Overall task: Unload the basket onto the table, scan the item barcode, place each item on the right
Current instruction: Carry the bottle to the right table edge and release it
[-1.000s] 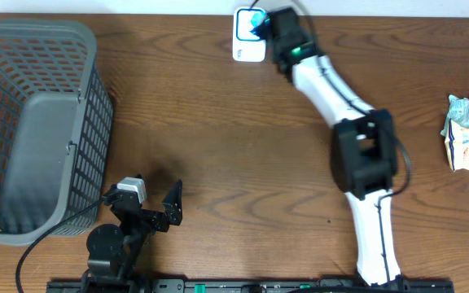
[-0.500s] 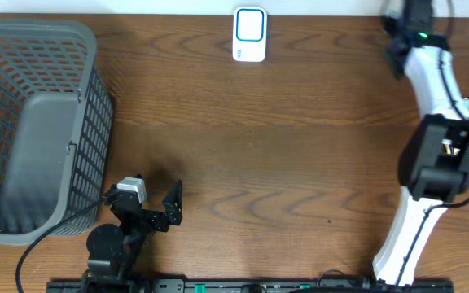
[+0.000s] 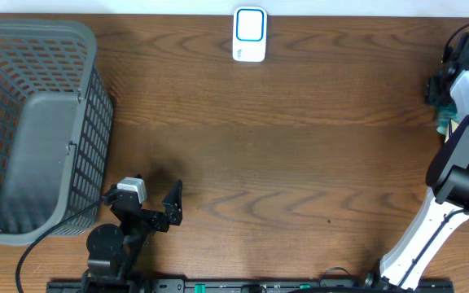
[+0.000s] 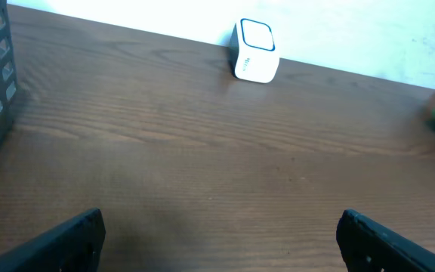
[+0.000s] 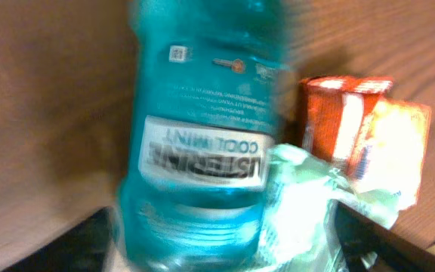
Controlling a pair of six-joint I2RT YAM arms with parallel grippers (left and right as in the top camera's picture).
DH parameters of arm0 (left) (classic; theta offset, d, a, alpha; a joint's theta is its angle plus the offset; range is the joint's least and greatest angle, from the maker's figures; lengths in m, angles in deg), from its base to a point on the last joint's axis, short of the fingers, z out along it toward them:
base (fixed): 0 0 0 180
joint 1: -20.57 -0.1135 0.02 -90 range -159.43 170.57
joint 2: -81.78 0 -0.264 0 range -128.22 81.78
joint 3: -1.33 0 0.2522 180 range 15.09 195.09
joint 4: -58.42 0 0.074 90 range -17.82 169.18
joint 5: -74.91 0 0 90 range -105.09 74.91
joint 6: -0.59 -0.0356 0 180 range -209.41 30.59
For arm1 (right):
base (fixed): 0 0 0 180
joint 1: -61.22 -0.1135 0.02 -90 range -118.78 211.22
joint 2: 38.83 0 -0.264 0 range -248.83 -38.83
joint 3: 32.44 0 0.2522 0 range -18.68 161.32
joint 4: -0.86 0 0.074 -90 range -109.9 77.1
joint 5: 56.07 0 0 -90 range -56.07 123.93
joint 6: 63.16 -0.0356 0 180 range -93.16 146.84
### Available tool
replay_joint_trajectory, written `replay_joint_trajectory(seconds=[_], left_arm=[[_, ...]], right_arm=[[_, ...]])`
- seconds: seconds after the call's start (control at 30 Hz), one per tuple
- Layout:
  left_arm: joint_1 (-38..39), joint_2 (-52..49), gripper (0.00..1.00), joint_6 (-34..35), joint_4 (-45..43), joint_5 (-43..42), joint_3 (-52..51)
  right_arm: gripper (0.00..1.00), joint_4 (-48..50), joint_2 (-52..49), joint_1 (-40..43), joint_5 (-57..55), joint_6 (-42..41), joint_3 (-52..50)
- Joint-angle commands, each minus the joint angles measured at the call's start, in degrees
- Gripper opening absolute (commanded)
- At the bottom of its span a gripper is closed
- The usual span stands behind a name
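At the near edge of the brown wood-grain table point(image 3: 243, 163), the left jaws stand spread wide. A grey basket point(image 3: 31, 122) sits to the left. Far right, a blurred teal mouthwash bottle point(image 5: 202, 151) shows between the right jaws, beside snack packets point(image 5: 368, 136); whether they grip it, I cannot tell. The white scanner point(image 3: 250, 34) stands at the far edge, with a pale wall point(image 4: 353, 30) behind.

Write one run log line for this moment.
left gripper: open, empty | right gripper: open, at mouthwash bottle beside snack packets | scanner: far edge

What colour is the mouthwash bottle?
The bottle is teal, with a white label band; clearest in the right wrist view.
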Motion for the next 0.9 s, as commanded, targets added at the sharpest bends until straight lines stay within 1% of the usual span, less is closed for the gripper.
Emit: replay_joint_trajectory(seconds=[0.0,0.13,0.33,0.4,0.53,0.87], left_arm=[[-0.13,0.31,0.98,0.11,1.25,-0.72,-0.90],[-0.13,0.31,0.98,0.11,1.25,-0.72,-0.90],[-0.13,0.31,0.98,0.11,1.25,-0.72,-0.90],[-0.13,0.31,0.98,0.11,1.25,-0.72,-0.90],[-0.13,0.31,0.98,0.11,1.25,-0.72,-0.90],[-0.13,0.31,0.98,0.11,1.25,-0.72,-0.90]], right_arm=[[0.99,-2.49,2.71,-0.79,5.81,-8.70,6.01],[0.99,-6.34,6.64,-1.97,7.52,-16.15,10.80],[0.99,-9.49,17.68,-4.39,22.97,-23.32,11.67],[0.99,-9.49,21.92,-5.86,26.71,-23.63,11.67],[0.99,-10.19,30.84,-9.86,29.88,-23.63,11.67],[0.99,-14.10,51.54,-21.68,30.53,-23.65,11.67]])
